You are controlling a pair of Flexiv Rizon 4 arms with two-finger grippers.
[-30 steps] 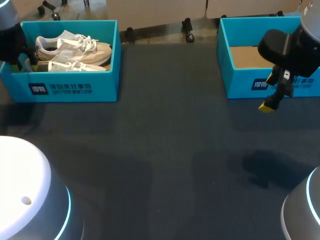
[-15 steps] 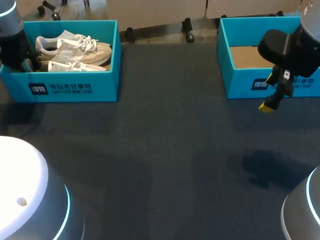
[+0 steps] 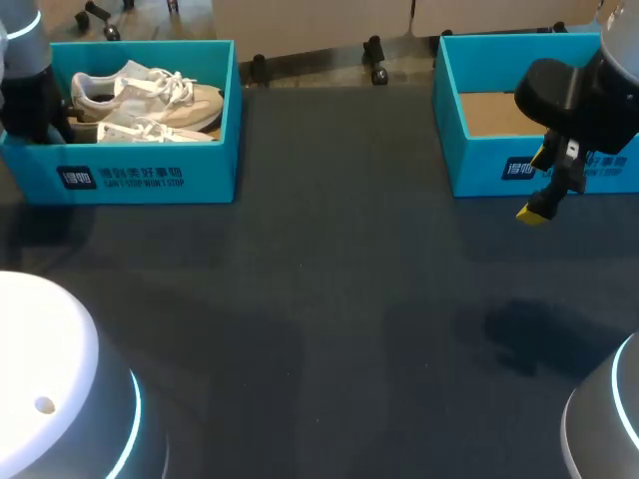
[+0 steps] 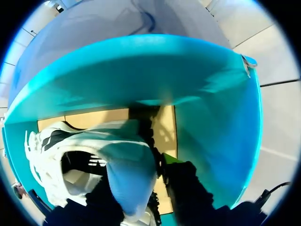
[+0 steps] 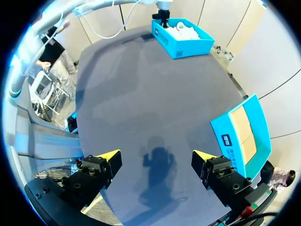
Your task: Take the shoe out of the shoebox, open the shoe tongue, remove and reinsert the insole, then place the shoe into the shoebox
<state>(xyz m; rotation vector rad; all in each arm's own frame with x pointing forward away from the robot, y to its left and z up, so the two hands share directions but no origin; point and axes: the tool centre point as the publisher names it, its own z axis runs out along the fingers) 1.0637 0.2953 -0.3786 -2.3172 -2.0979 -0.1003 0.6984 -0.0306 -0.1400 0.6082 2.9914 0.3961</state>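
White shoe lies inside the teal shoebox.

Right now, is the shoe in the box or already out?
In. Head view: the white shoe lies inside the left shoebox; in the left wrist view teal walls surround its heel.

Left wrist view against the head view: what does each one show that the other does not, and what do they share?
Only the left wrist view: the white shoe's heel and dark opening seen from close by, and the cardboard floor of the teal shoebox under it.
Only the head view: the other teal box at the right, the right tool near its front wall, the left arm at the shoebox's end, and the dark table.
Both: the shoebox with the shoe inside.
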